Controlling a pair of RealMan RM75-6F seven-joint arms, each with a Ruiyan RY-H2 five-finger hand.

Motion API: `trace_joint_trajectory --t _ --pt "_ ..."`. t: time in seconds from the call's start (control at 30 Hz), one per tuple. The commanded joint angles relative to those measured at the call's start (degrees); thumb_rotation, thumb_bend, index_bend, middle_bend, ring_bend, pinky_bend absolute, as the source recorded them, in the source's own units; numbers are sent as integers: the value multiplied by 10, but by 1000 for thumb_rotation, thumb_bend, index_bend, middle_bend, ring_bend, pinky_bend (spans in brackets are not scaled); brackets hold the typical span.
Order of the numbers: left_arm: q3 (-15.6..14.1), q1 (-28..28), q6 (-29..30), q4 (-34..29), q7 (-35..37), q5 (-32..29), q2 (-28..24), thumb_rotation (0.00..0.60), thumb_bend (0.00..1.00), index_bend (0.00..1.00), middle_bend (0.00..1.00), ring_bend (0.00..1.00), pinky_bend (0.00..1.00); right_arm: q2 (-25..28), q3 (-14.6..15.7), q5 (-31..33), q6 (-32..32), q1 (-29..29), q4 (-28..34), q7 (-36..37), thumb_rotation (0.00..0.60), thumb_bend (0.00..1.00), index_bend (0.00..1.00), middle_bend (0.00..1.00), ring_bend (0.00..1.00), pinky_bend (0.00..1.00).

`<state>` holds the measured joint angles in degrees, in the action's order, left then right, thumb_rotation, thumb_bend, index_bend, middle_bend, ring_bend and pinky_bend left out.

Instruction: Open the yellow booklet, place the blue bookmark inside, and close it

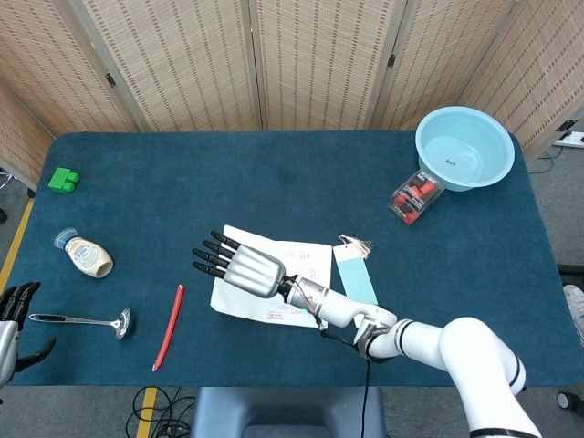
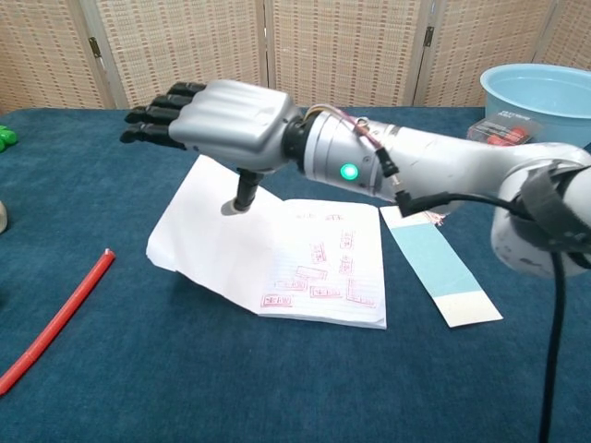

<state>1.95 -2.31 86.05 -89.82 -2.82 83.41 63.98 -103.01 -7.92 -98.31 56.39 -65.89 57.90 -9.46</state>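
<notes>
The booklet (image 1: 306, 260) (image 2: 323, 268) lies open at mid-table, showing white pages with red print. Its opened cover (image 2: 199, 240) slopes up to the left, nearly flat. My right hand (image 1: 239, 266) (image 2: 222, 115) hovers over that cover, fingers stretched out flat and apart, holding nothing; its thumb points down toward the paper, and I cannot tell whether it touches. The blue bookmark (image 1: 354, 274) (image 2: 439, 263), with a tassel at its far end, lies flat on the cloth just right of the booklet. My left hand (image 1: 11, 319) shows at the head view's bottom-left edge, fingers apart and empty.
A red stick (image 1: 168, 326) (image 2: 55, 318) lies left of the booklet. Further left are a metal ladle (image 1: 82, 319), a small bottle (image 1: 87, 255) and a green block (image 1: 64, 180). A light-blue basin (image 1: 464, 146) (image 2: 536, 92) and a clear box (image 1: 415, 199) sit far right.
</notes>
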Motion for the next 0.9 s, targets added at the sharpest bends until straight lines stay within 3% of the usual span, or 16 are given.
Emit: trace_joint_trajectory --t 0.03,0.17,0.37,0.63,0.9 --pt "0 0 0 1 1 1 1 600 264 91 124 107 160 72 26 -5 27 36 61 -2 600 85 0 44 0 0" --pt "-1 -3 -3 -2 -3 5 4 600 264 91 124 107 160 153 62 -16 51 76 122 -5 600 118 23 122 19 60" --pt "0 -9 -5 -14 -12 13 4 600 264 91 124 107 160 229 123 -41 69 125 156 8 600 183 210 195 74 127" --pt "1 -15 -7 -34 -25 22 -2 600 264 91 124 107 160 241 181 -70 84 174 128 22 600 189 244 195 74 127" --pt "-3 -15 -7 -50 -35 24 -6 600 264 91 124 107 159 234 199 -88 96 201 80 33 600 110 258 195 74 127"
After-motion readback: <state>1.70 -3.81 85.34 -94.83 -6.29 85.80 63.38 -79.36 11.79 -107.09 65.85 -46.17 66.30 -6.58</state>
